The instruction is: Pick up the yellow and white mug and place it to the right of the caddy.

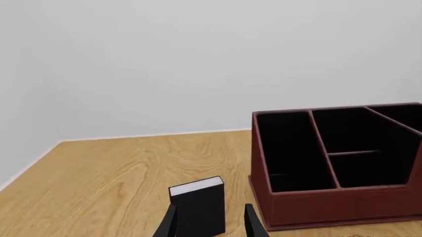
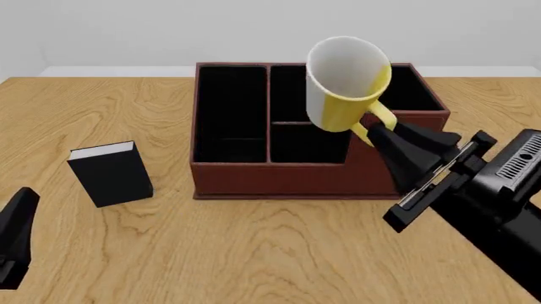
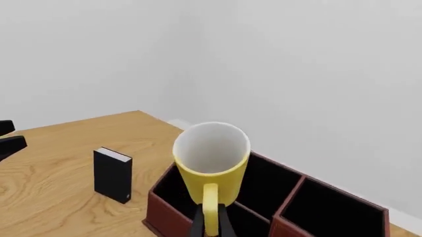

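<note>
The yellow and white mug point(image 2: 346, 82) hangs tilted in the air above the caddy's right half, its white inside facing the front camera. My right gripper point(image 2: 378, 131) is shut on its yellow loop handle point(image 3: 209, 205), with the fingers point(image 3: 196, 226) pinching from both sides. The reddish-brown caddy point(image 2: 253, 179) with black compartments stands mid-table, behind and below the mug point(image 3: 211, 158). My left gripper point(image 2: 21, 218) is low at the front left, open, with nothing between its fingers point(image 1: 170, 222).
A small black book point(image 2: 110, 172) with white pages stands upright left of the caddy point(image 1: 329, 200), just ahead of the left gripper point(image 1: 211, 228). Bare wooden tabletop point(image 2: 490, 107) lies to the right of the caddy. A white wall bounds the table's far edge.
</note>
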You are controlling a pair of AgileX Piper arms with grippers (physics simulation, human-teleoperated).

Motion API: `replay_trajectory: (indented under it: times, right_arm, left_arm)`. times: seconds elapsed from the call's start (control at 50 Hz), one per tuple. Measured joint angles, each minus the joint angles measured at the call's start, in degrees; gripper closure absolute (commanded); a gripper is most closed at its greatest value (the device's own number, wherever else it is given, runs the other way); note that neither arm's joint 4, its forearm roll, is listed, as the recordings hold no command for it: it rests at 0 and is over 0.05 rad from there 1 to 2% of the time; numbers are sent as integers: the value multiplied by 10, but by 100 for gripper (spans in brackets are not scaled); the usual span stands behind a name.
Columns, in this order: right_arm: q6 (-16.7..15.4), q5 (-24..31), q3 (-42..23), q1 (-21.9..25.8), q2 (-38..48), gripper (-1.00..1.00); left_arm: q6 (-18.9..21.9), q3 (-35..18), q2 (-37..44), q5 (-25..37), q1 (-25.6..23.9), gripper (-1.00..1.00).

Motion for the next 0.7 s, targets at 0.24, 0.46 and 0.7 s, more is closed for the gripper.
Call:
replay_trajectory:
  times: [0.24, 0.46, 0.7]
  right_arm:
    - [-6, 69, -2, -65, -78, 100]
    - [-11, 127, -6, -121, -138, 100]
    - [-7, 159, -9, -178, -172, 100]
  left_arm:
    - [1, 2, 0, -2, -5, -100]
    - [1, 3, 0, -1, -10, -100]
    - [2, 4, 0, -1, -15, -100]
